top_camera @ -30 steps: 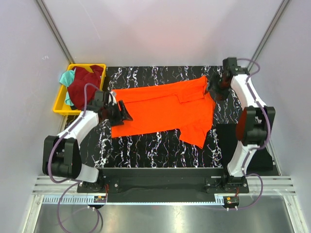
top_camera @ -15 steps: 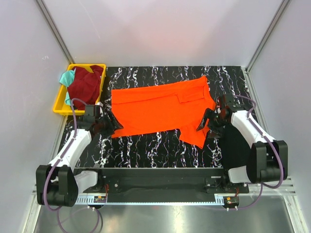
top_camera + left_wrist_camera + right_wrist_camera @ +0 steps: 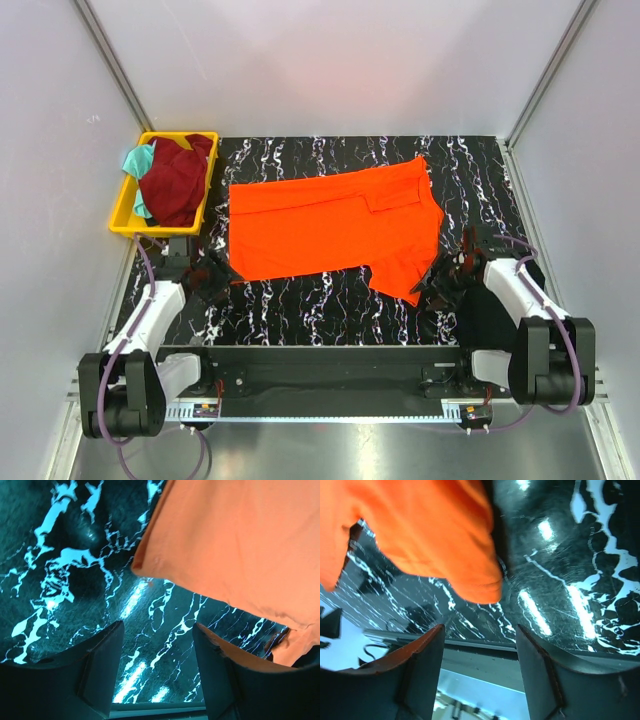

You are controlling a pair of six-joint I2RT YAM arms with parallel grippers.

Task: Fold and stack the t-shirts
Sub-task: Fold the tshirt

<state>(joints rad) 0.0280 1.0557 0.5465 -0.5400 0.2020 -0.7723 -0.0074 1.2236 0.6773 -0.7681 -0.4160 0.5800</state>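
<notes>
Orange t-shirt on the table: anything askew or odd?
The bright orange cloth t-shirt lies tilted on the black marbled table, one sleeve flipped onto its body. The dark maroon shirt and teal shirt sit crumpled in the yellow plastic bin.

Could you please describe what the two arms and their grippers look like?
The left arm and right arm have white links, black joints and looping purple cables. The left gripper and right gripper are black, each with two broad dark fingers.

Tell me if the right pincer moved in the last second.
Yes. The right pincer came from the table's far right side toward the near edge, now beside the orange t-shirt's near sleeve.
</notes>
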